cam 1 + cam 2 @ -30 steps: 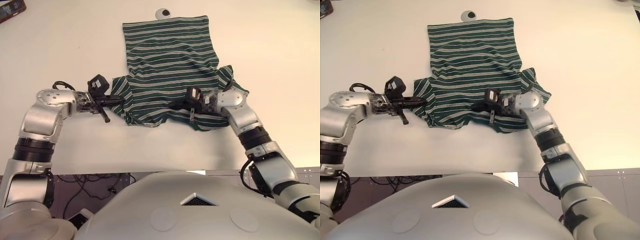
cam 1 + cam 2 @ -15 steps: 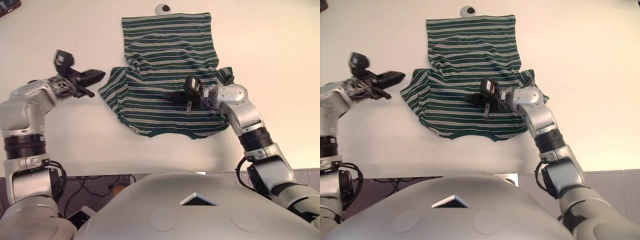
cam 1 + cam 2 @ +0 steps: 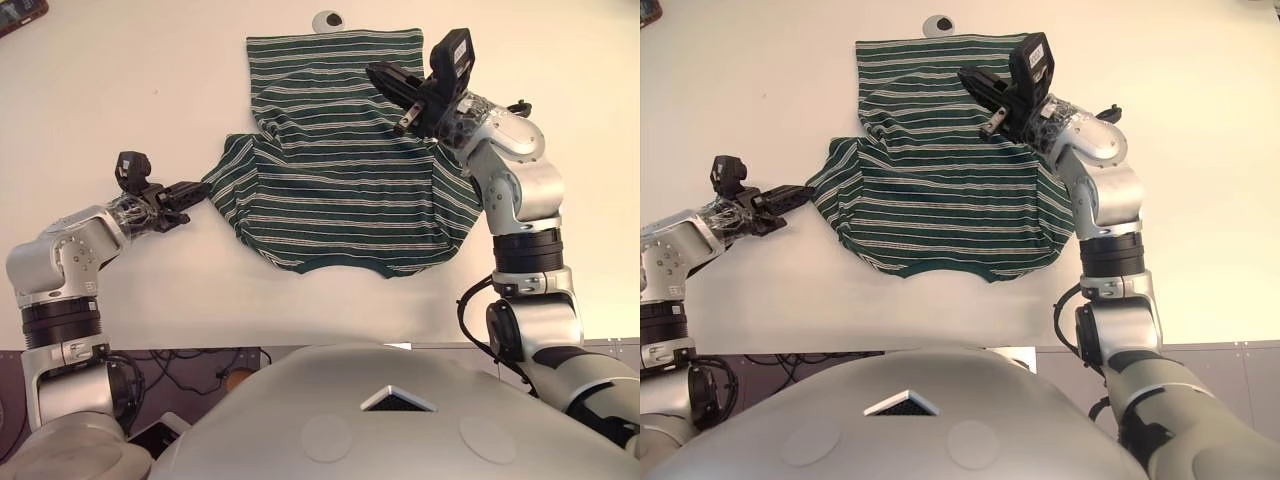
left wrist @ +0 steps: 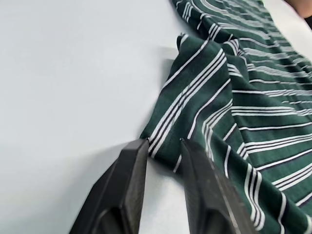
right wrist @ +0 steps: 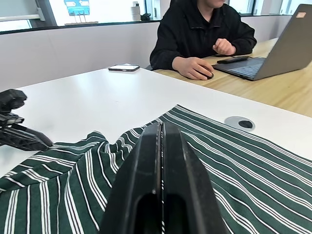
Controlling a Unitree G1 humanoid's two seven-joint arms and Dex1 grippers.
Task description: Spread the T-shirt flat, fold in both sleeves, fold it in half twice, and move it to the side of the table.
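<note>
The green T-shirt (image 3: 340,170) with white stripes lies on the white table (image 3: 150,280), its hem at the far side and its neck end near me. Its left sleeve (image 4: 204,92) sticks out, wrinkled. My left gripper (image 3: 198,191) lies low on the table at that sleeve's outer edge; its fingers (image 4: 134,161) are a little apart, and the sleeve's hem sits right at the tips. My right gripper (image 3: 378,74) hangs above the shirt's far right part, shut with nothing in it (image 5: 161,126).
A round cable grommet (image 3: 326,21) sits in the table just beyond the shirt's far edge. A dark flat object (image 3: 20,15) lies at the far left corner. The table's front edge (image 3: 300,345) runs close to me.
The shirt's near part has been pulled wider and flatter. My right gripper has lifted off the shirt and swung to its far side. My left gripper swung out left, then came back to the sleeve.
</note>
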